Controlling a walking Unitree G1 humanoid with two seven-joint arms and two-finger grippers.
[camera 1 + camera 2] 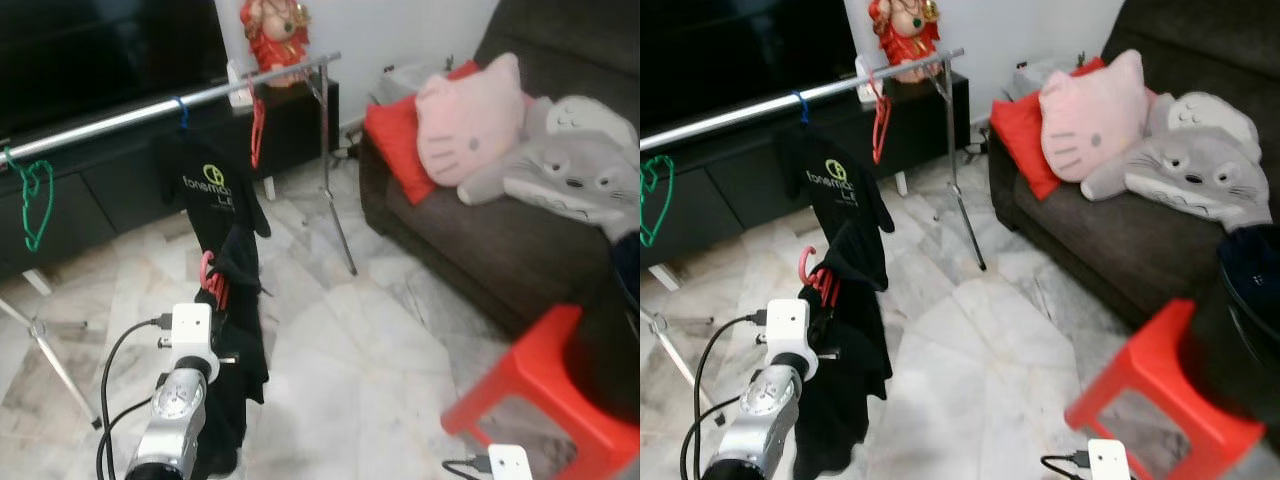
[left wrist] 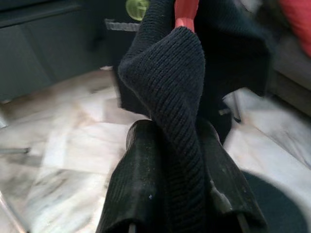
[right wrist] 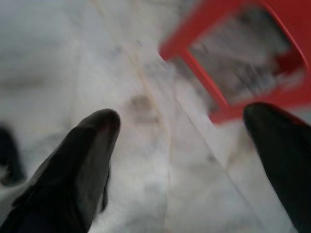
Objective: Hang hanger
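Observation:
A silver clothes rail (image 1: 130, 112) slants across the upper left. On it hang a green hanger (image 1: 35, 205), a black T-shirt (image 1: 210, 190) on a blue hanger, and a bare red hanger (image 1: 257, 125). In front of the T-shirt and below the rail, my left gripper (image 2: 170, 131) is shut on a black knitted garment (image 1: 235, 350) that sits on a red hanger (image 1: 210, 275). Its red hook (image 2: 186, 12) sticks up above the cloth. My right gripper (image 3: 182, 121) is open and empty, high over the marble floor beside a red stool (image 3: 233, 63).
The rail's stand legs (image 1: 335, 210) spread onto the floor. A dark sofa (image 1: 480, 250) with a red cushion and plush toys (image 1: 470, 120) fills the right. The red stool (image 1: 545, 385) stands at the front right. A black TV cabinet (image 1: 100, 190) runs behind the rail.

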